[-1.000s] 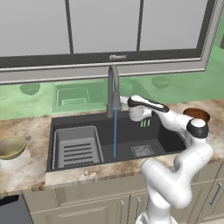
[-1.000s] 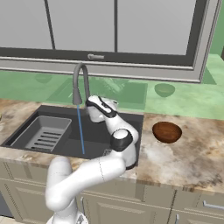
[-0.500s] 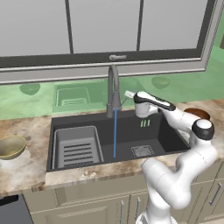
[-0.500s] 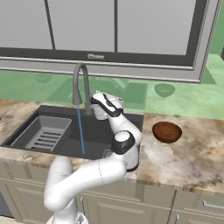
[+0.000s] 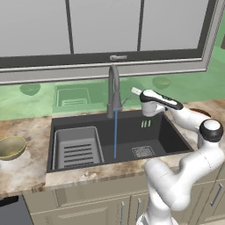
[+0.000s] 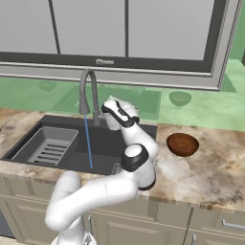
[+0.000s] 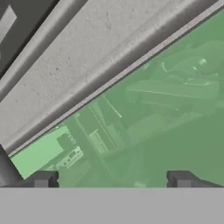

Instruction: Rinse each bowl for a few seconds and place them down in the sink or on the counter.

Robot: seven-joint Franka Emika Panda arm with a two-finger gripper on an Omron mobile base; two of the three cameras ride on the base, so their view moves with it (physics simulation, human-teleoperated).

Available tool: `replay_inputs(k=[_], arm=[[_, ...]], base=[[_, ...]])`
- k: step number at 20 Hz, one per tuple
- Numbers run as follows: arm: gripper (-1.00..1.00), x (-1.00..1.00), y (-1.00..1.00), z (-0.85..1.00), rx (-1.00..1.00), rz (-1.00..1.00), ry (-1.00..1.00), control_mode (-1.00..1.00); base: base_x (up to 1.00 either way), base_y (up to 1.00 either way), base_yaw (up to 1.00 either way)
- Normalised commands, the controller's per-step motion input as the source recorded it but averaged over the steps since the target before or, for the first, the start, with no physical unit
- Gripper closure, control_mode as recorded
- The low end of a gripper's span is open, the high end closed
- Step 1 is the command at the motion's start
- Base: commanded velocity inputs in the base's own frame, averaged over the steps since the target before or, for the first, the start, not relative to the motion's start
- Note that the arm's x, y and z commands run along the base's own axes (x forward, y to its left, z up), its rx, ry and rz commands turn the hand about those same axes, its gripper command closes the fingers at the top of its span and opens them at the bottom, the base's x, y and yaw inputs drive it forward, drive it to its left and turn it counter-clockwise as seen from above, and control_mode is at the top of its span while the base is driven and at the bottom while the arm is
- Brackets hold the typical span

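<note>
Shiny olive-gold bowl [image 5: 11,147] at left edge; reddish-brown bowl [image 6: 182,144] centre-right on counter [image 6: 210,167]; gripper [image 7: 113,179] jaws wide, empty.

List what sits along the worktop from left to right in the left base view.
Shiny olive-gold bowl → light grey slotted tray in the dark sink basin → blue water stream under the grey faucet → square drain → dark reddish-brown bowl.
</note>
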Motion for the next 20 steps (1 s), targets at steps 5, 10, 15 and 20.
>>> replay_inputs(k=[5, 10, 15, 20], arm=[[-1.00, -0.33, -0.20, 0.26, 0.07, -0.05, 0.10, -1.00], [-1.00, -0.29, -0.19, 0.26, 0.08, -0.06, 0.12, -1.00], [-1.00, -0.23, -0.20, 0.20, 0.08, -0.07, 0.13, -1.00], [-1.00, -0.24, -0.21, 0.20, 0.07, -0.07, 0.12, -1.00]], base=[[0.00, 0.00, 0.00], [0.00, 0.00, 0.00], [0.00, 0.00, 0.00], [0.00, 0.00, 0.00]])
